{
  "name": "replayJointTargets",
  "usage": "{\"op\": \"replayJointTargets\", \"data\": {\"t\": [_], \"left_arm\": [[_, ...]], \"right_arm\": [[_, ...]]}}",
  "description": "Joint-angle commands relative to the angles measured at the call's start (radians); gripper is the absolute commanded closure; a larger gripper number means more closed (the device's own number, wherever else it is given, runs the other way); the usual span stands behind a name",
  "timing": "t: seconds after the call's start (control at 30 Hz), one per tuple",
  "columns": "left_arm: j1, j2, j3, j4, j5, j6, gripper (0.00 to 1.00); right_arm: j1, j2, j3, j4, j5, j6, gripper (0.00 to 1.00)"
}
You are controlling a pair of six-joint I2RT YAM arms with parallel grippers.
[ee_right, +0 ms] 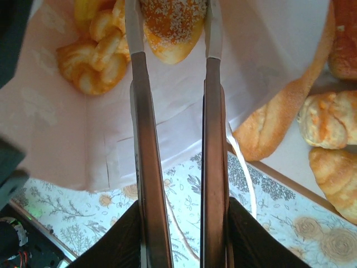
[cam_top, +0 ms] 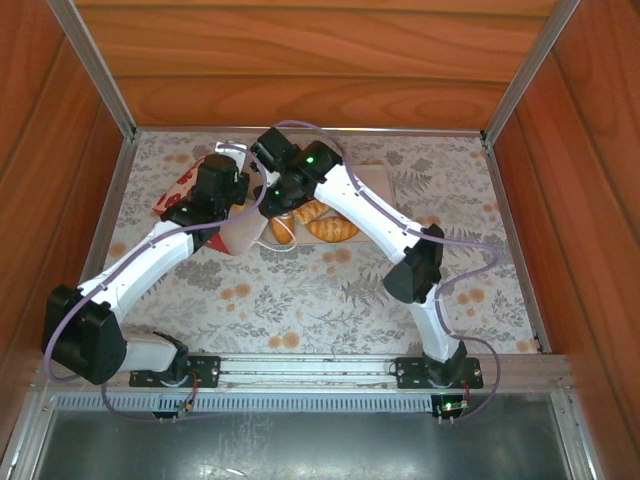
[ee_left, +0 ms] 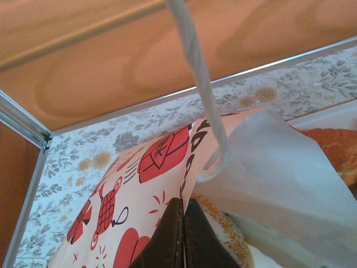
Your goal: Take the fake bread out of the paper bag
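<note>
Right wrist view: my right claw (ee_right: 172, 17) clamps a speckled bun (ee_right: 170, 42) at twelve o'clock inside the paper bag (ee_right: 67, 134), while my left claw (ee_left: 182, 209) pinches its rim.

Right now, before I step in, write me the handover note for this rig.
Left hand: shut on the paper bag's edge.
Right hand: inside the bag mouth, shut on a sesame bun.
Done: a long loaf and croissants lie on the tray.
Left: lift the bun out, then the twisted pastry beside it.
</note>
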Motion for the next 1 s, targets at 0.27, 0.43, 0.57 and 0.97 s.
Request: {"op": "replayJointTargets", "data": {"t": [0.27,0.43,0.57,0.97], "left_arm": [[0.01,-0.003,-0.005,0.016,-0.028,0.004,1.0],[0.025,-0.012,-0.006,0.018,-0.032,-0.002,1.0],[0.047,-0.021,-0.004,0.015,-0.019,-0.02,1.0],[0.086,-0.021,0.006,-0.004,0.016,-0.063,1.0]], "right_arm": [[0.007,-0.168,-0.118,0.049,0.06,0.023,1.0],[0.007,-0.234,-0.173,0.039,0.08,0.03,1.0],[0.007,-0.293,-0.229,0.048,0.081,0.032,1.0],[0.007,-0.459,-0.363,0.057,0.133,0.05,1.0]]}}
